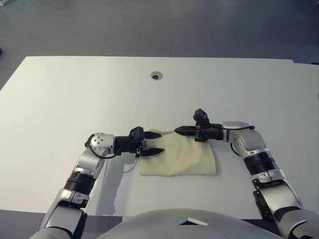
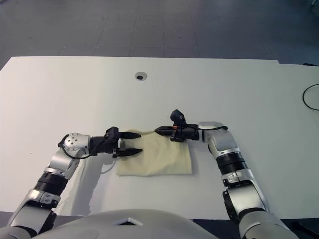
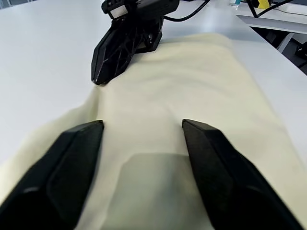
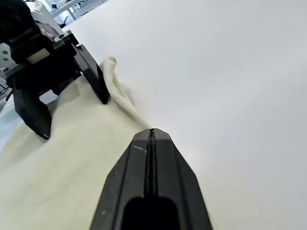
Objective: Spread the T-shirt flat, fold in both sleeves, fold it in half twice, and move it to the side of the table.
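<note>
A pale yellow T-shirt (image 1: 182, 157), folded into a rough rectangle, is lying flat on the white counter (image 1: 75, 89), near the front edge and about midway between the left and right edges. The left hand (image 1: 161, 142) is hovering low at the shirt's left edge and pointing toward the right edge of the counter. Its two black fingers (image 3: 72, 167) are spread wide apart, one over the shirt's far left corner and the other over the left edge closer to the front. Whether they are touching the cloth cannot be told. The right hand (image 1: 176, 131) is reaching in from the opposite side and pointing toward the left edge of the counter. Its fingers are pressed together into a single point that is resting at the shirt's far edge, where cloth meets bare counter. Whether any cloth is caught between them cannot be told. The two hands are facing each other, close but apart, along the far edge of the shirt. A small round hole (image 1: 156, 75) is showing in the counter well beyond the shirt, toward the far edge, and a loop of black cable (image 2: 311, 97) is lying at the right edge.
</note>
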{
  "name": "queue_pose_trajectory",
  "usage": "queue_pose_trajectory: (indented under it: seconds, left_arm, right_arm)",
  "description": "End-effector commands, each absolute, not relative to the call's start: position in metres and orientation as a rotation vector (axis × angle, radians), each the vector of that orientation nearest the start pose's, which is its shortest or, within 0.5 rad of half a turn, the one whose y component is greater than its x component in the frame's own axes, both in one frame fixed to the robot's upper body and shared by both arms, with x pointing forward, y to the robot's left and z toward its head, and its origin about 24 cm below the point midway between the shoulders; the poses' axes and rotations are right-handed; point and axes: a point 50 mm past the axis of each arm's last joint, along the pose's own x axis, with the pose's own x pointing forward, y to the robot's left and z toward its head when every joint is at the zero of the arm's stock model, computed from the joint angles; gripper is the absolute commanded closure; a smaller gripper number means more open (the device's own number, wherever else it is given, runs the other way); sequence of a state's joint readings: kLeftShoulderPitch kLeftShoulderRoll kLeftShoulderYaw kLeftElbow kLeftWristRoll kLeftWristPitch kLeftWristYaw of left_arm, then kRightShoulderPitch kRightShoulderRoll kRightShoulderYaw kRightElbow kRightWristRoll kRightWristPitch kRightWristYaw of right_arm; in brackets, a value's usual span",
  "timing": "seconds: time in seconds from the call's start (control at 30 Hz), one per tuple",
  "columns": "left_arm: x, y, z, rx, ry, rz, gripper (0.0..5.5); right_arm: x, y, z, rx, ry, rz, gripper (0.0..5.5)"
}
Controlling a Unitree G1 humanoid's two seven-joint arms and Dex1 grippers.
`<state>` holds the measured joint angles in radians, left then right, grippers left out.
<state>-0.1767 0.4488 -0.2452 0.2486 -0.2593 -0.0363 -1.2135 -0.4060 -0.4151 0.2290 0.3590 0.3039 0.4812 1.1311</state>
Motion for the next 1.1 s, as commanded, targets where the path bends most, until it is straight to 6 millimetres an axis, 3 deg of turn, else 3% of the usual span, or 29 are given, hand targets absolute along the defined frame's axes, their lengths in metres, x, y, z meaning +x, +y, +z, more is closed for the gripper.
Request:
queue_pose_trajectory:
  seconds: [0.03, 0.23, 0.37, 0.67, 0.8, 0.97, 1.1]
  left_arm:
    - [0.246, 0.163, 0.024, 0.127, 0.274, -1.338, 1.74]
    - [0.247, 0.166, 0.023, 0.092, 0.277, -1.337, 0.85]
    - [0.246, 0.164, 0.025, 0.077, 0.265, -1.359, 0.15]
    - [0.253, 0.168, 0.046, 0.048, 0.199, -1.363, 0.12]
    - [0.264, 0.175, 0.072, 0.028, 0.092, -1.329, 0.12]
    - [0.279, 0.192, 0.125, -0.002, -0.118, -1.226, 0.12]
    - [0.282, 0.213, 0.156, 0.028, -0.244, -1.08, 0.12]
  right_arm:
    - [0.285, -0.155, 0.03, 0.071, 0.616, 1.176, 5.5]
    - [0.278, -0.158, 0.035, 0.104, 0.611, 1.215, 5.5]
    - [0.278, -0.157, 0.051, 0.14, 0.541, 1.232, 5.5]
    - [0.295, -0.159, 0.1, 0.291, 0.287, 1.147, 5.5]
    - [0.284, -0.153, 0.102, 0.256, 0.307, 1.212, 5.5]
    - [0.256, -0.133, 0.083, 0.17, 0.436, 1.389, 5.5]
    - [0.24, -0.123, 0.069, 0.134, 0.525, 1.472, 5.5]
